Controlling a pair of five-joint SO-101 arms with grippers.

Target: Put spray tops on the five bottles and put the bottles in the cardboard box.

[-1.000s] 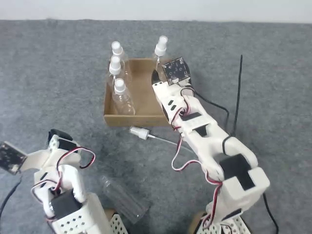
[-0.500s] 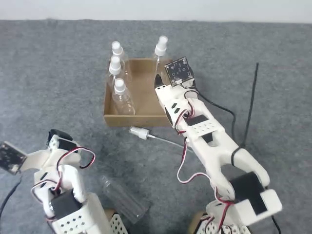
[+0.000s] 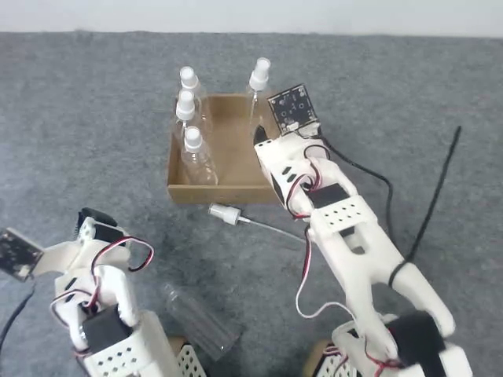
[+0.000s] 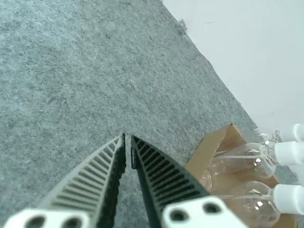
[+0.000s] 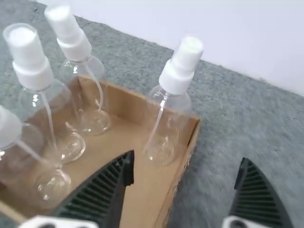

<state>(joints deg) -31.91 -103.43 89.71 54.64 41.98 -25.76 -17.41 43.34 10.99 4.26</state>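
Note:
The cardboard box [image 3: 228, 188] stands on the grey carpet with several capped bottles upright in it: three along its left side [image 3: 195, 153] and one at its far right corner [image 3: 258, 82]. My right gripper [image 3: 256, 135] hangs open over the box's right side; in its wrist view the open gripper [image 5: 186, 159] frames that corner bottle [image 5: 172, 104] without touching it. A loose spray top [image 3: 225, 212] lies just in front of the box. An uncapped clear bottle [image 3: 196, 318] lies on its side near my left arm [image 3: 94, 267], whose gripper [image 4: 127, 140] is shut on nothing, aimed over the carpet.
The spray top's thin tube trails right across the carpet toward the right arm's base. A black cable [image 3: 432, 204] runs along the right arm's far side. Open carpet spreads left of the box [image 4: 213, 147].
The right arm's rear links have swung to the right and lowered, the cable moving with them. Its gripper has shifted slightly right over the box. The left arm is still.

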